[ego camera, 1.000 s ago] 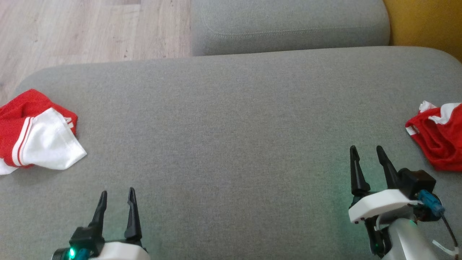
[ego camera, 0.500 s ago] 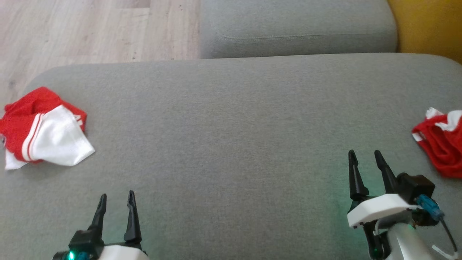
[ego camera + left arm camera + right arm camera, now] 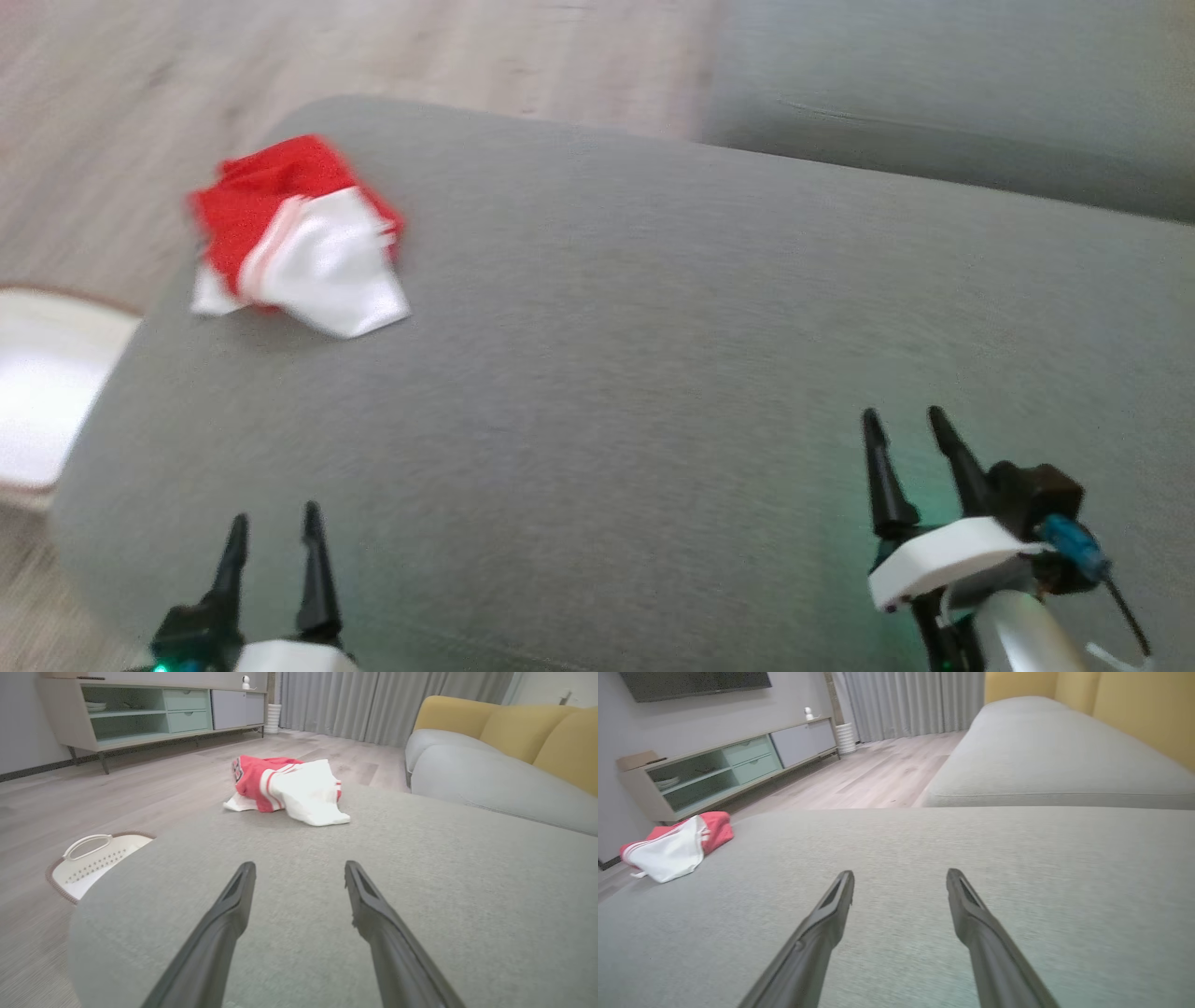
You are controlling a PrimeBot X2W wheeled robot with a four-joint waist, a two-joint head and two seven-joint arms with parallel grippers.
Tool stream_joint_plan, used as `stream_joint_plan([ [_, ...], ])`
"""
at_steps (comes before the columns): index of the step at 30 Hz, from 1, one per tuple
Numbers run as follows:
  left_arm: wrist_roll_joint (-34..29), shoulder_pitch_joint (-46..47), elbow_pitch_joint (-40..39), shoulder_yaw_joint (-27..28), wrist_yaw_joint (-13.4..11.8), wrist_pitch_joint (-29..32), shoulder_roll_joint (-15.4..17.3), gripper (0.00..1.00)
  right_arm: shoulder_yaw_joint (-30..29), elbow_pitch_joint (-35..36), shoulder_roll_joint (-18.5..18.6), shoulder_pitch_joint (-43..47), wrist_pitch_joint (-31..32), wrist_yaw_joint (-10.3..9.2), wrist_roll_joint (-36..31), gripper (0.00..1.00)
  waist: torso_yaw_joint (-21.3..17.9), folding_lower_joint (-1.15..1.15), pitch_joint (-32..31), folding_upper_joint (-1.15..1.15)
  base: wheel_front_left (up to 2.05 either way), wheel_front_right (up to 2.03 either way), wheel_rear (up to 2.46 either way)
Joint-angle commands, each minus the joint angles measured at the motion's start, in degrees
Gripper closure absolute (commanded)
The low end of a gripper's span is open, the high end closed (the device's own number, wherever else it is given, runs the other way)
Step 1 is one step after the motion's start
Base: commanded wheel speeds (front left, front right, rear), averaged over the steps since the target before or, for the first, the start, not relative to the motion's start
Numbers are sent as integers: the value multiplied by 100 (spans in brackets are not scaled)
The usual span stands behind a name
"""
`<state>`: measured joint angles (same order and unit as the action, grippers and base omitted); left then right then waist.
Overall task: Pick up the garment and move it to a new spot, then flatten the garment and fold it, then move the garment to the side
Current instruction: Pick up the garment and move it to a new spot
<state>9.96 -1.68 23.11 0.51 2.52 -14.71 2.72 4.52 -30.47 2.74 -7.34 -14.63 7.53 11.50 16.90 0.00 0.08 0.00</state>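
On grey ottoman [image 3: 607, 373], far-left corner, near the edge: garment [image 3: 299, 238], red w/ a white panel & stripes, lying crumpled. Left gripper [image 3: 274, 513], lower left in head view: fingers spread wide, nothing btwn them, nothing held. The garment lies well ahead of its tips, apart from both. Left wrist view: garment [image 3: 289, 788] sits almost straight ahead, roughly centred btwn the lines of the two fingers [image 3: 224, 924], w/ bare ottoman fabric separating them. Right gripper [image 3: 904, 414], lower right in head view: likewise wide open, holding nothing, over the ottoman. The garment is well apart from it, far off to its left. Right wrist view: garment [image 3: 675, 849] at the left margin, beyond & left of the left-hand finger. Containers: white basket [image 3: 86, 841] w/ a handle & perforated wall stands on the wood floor [image 3: 140, 788] beside the ottoman's left edge, nearer the camera than the garment. Its contents cannot be told, since only part of the inside shows & the head view is blurred. Sideboard [image 3: 140, 714] in the bkgd: open shelf holds what may be stacked dishes [image 3: 96, 707]; drawers shut.
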Motion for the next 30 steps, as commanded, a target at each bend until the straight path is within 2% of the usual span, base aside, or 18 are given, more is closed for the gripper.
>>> stream_joint_plan([
  [1, -63, 36, -145, 283, -11, -29, 16, 0, 220, 134, 14, -122, -37, -4, 39, 0, 630, 0, 19, 0, 0, 0, 0],
  [6, -79, -135, -144, 683, 1, -29, 16, 0, 505, 86, 14, -170, -37, -4, 128, 0, 1063, 0, 54, 0, 0, 0, 0],
  [11, -89, -155, -199, 949, 60, -29, 16, 0, 620, 65, 14, -209, -37, -4, 141, 0, 1174, 0, 153, 0, 0, 0, 0],
  [16, -114, 350, -332, 1433, 213, -29, 87, 0, 733, 99, 14, -363, -37, -4, 26, 0, 964, 0, 458, 0, 0, 0, 0],
  [20, -59, 1099, -372, 1721, 376, -29, 371, 0, 744, 200, 14, -586, -37, -4, -129, 0, 692, 0, 867, 0, 0, 0, 0],
  [26, 77, 2293, -97, 1604, 482, -29, 876, 0, 707, 355, 14, -894, -37, -4, -411, 0, 388, 0, 1483, 0, 0, 0, 0],
  [30, 266, 3064, 220, 1155, 493, -29, 1279, 0, 728, 534, 14, -1121, -37, -4, -629, 0, 166, 0, 1943, 0, 0, 0, 0],
])
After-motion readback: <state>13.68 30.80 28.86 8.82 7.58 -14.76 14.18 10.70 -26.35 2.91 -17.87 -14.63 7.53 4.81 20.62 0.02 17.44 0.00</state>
